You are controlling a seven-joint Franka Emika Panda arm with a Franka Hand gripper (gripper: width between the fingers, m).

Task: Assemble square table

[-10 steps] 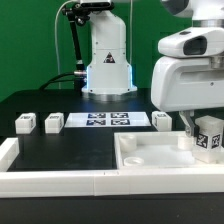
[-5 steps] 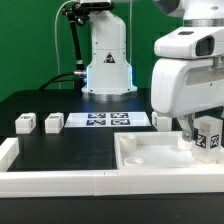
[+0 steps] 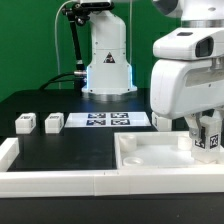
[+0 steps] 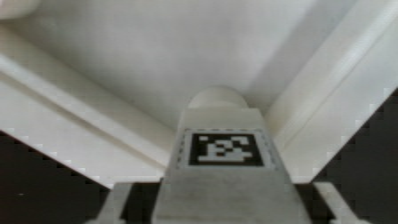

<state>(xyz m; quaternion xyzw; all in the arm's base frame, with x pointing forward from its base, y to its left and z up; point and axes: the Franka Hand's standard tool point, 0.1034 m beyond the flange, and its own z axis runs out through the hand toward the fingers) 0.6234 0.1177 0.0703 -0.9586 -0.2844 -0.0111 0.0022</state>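
The square table's white tray-like tabletop [image 3: 150,160] lies at the exterior view's right front. A white tagged leg block [image 3: 208,140] stands upright over its near right corner, between the fingers of my gripper [image 3: 203,141]. In the wrist view the leg [image 4: 226,150] fills the middle, its tag facing the camera, with the tabletop's inside and rim [image 4: 160,50] behind it. My gripper [image 4: 228,205] straddles the leg. The jaws are closed on it. Three more leg blocks [image 3: 25,123], [image 3: 54,123], [image 3: 162,120] sit on the black table.
The marker board [image 3: 105,120] lies flat between the loose legs. Behind it stands the arm's white base [image 3: 107,60]. A long white border rail [image 3: 50,180] runs along the front edge, with a raised end at the exterior view's left.
The gripper has shifted a little around the leg over the tabletop corner, and its fingers have closed on the leg. The loose legs have not moved.
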